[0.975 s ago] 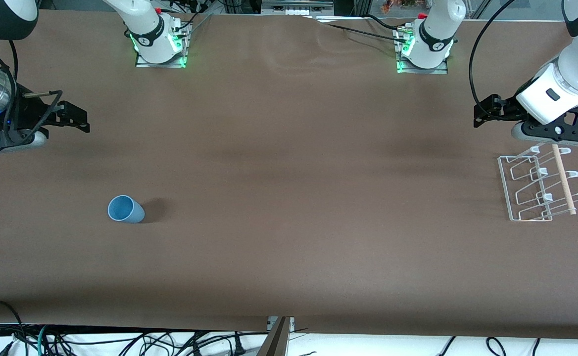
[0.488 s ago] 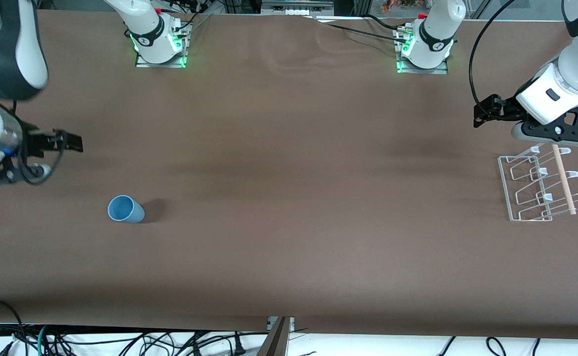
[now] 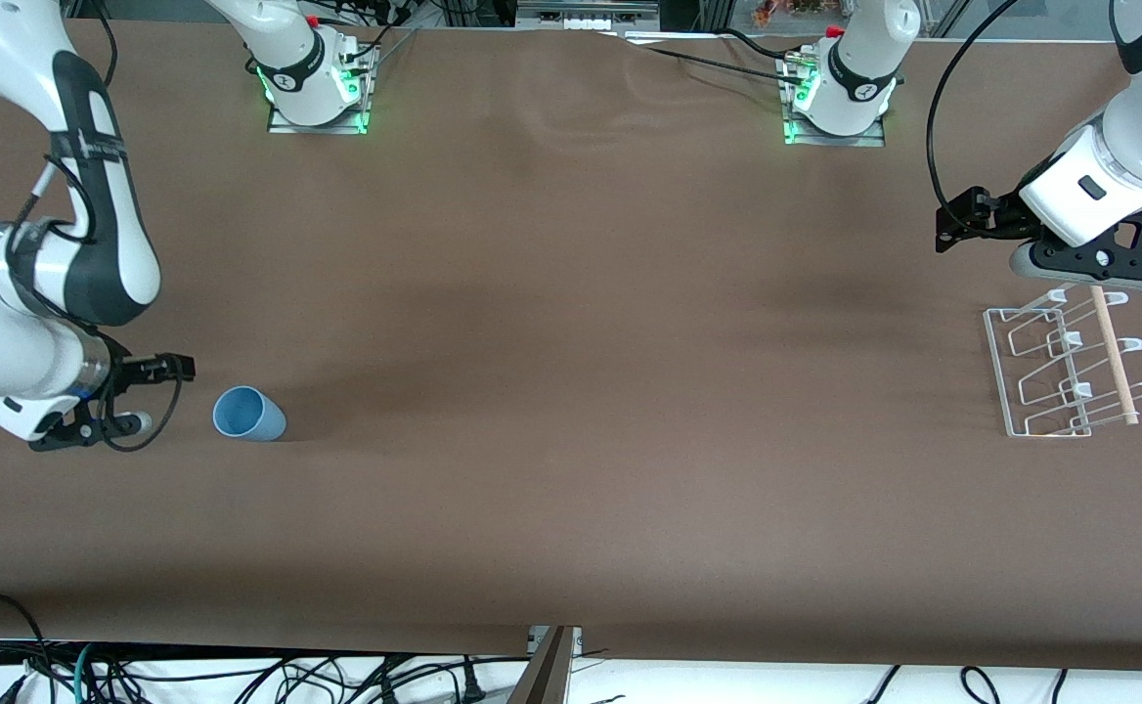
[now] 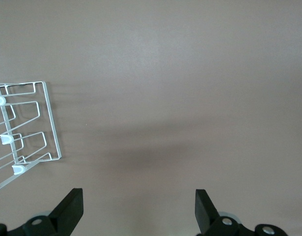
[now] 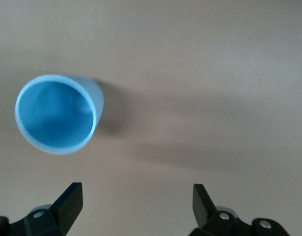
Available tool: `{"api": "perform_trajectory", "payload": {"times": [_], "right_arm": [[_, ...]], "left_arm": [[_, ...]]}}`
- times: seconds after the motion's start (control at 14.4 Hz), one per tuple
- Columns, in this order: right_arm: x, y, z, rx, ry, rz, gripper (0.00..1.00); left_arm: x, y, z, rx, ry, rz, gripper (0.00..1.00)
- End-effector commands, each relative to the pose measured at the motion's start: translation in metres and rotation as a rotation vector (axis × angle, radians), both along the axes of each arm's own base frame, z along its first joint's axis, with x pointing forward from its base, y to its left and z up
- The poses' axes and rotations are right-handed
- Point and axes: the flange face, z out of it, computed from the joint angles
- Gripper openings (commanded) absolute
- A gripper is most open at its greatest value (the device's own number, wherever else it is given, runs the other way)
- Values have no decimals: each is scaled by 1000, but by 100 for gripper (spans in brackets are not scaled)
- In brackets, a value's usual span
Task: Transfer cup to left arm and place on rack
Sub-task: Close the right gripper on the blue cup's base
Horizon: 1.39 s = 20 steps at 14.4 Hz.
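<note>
Hovering low beside the cup (image 3: pixel 249 415), the right pincer (image 3: pixel 162 391) has its jaws spread wide and holds nothing. That cup stands upright on the surface (image 3: pixel 571 391) at the right arm's end, mouth up, just toward the table's middle from the fingertips. Well apart, the left pincer (image 3: pixel 962 223) waits open above the rack (image 3: pixel 1040 372). Right arm is clearly nearer.

Front cam sits high, facing both robots across the table (image 3: pixel 571 391). Wrist cams look down past their fingers, each sharing a tabletop patch with it.
</note>
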Motion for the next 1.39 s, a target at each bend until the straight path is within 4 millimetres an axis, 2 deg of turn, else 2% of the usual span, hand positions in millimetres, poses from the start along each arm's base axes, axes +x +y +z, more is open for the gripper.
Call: {"api": "perform_trajectory", "payload": {"times": [0.0, 0.21, 0.42, 0.77, 1.11, 1.18, 1.25, 1.32], "right_arm": [[13, 4, -11, -10, -63, -26, 99], [15, 7, -16, 4, -77, -60, 99], [14, 14, -44, 37, -39, -89, 99], [16, 22, -50, 34, -38, -98, 99], [26, 34, -84, 35, -82, -114, 97], [26, 34, -89, 34, -90, -131, 87], [26, 37, -92, 37, -90, -150, 67], [26, 41, -93, 38, -87, -147, 41]], "left_arm": [[1, 1, 3, 12, -3, 11, 100], [1, 1, 3, 12, -3, 11, 100], [1, 1, 3, 12, -3, 11, 100], [1, 1, 3, 12, -3, 11, 100], [1, 1, 3, 12, -3, 11, 100], [1, 1, 3, 12, -3, 11, 100], [1, 1, 3, 12, -3, 11, 100], [1, 1, 4, 12, -5, 9, 100]]}}
